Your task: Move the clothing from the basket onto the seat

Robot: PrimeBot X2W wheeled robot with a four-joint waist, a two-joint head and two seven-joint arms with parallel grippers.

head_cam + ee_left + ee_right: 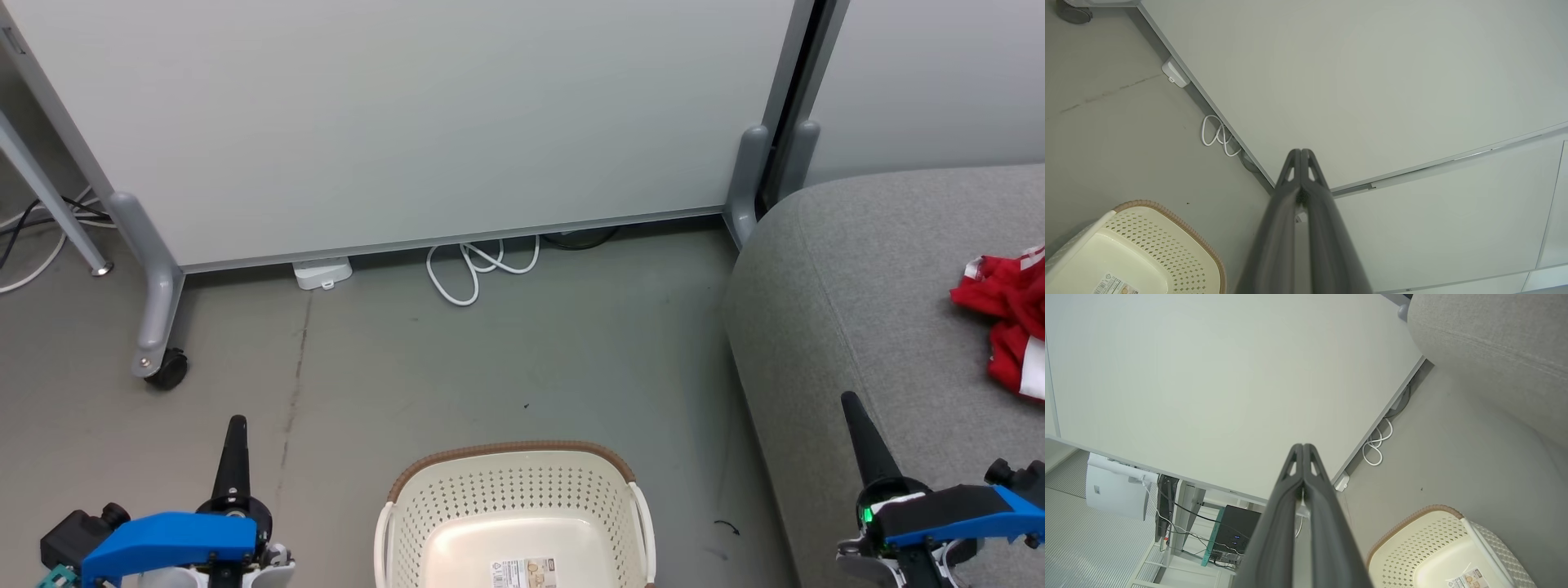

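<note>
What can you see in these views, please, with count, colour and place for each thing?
basket: one, cream-white with brown rim, on the floor, bottom centre, no clothing visible inside
clothing: one heap, red and white, on the seat, far right
seat: one, light grey, right
partition panels: two, pale grey, along the back
cable: one coil, white, floor under the panels
castor: one, black, left, on a panel leg
left claw: one, dark, shut, lower left
right claw: one, dark, shut, lower right

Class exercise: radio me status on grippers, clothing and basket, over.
Left gripper shut, empty. Right gripper shut, empty. Clothing on seat; none in visible part of basket. No obstruction seen.
</note>
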